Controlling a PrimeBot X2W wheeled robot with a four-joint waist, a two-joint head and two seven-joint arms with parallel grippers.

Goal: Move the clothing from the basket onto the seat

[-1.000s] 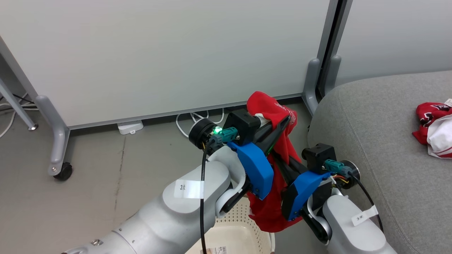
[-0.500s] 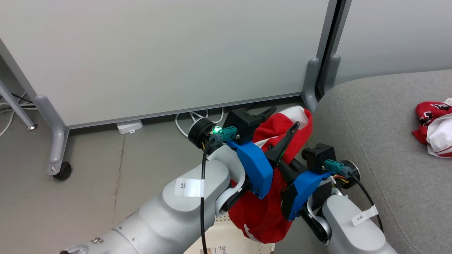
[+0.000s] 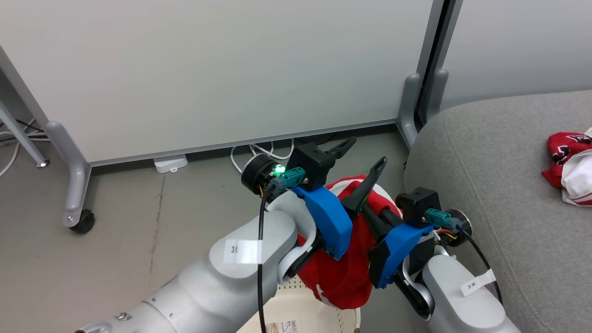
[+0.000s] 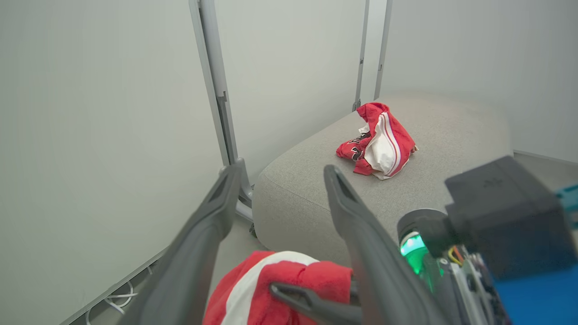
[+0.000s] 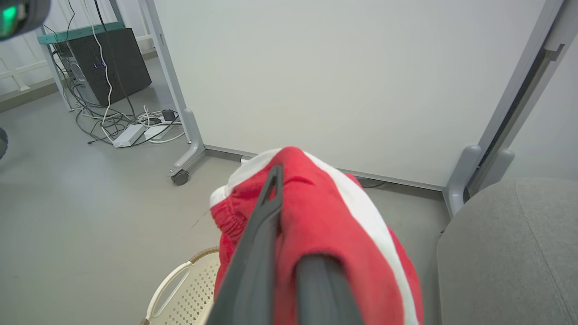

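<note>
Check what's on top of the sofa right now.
One crumpled red-and-white garment lies on the sofa. Anything under that heap is covered. A second garment is in the right gripper, not on the sofa.

We see a soft red fabric garment [image 5: 325, 216] with a broad white band, a cream-white perforated plastic basket [image 5: 180, 298] rimmed brown, a plain light-grey upholstered sofa [image 3: 499, 208], and a crumpled red-and-white garment [image 4: 384, 140] with dark lettering.
</note>
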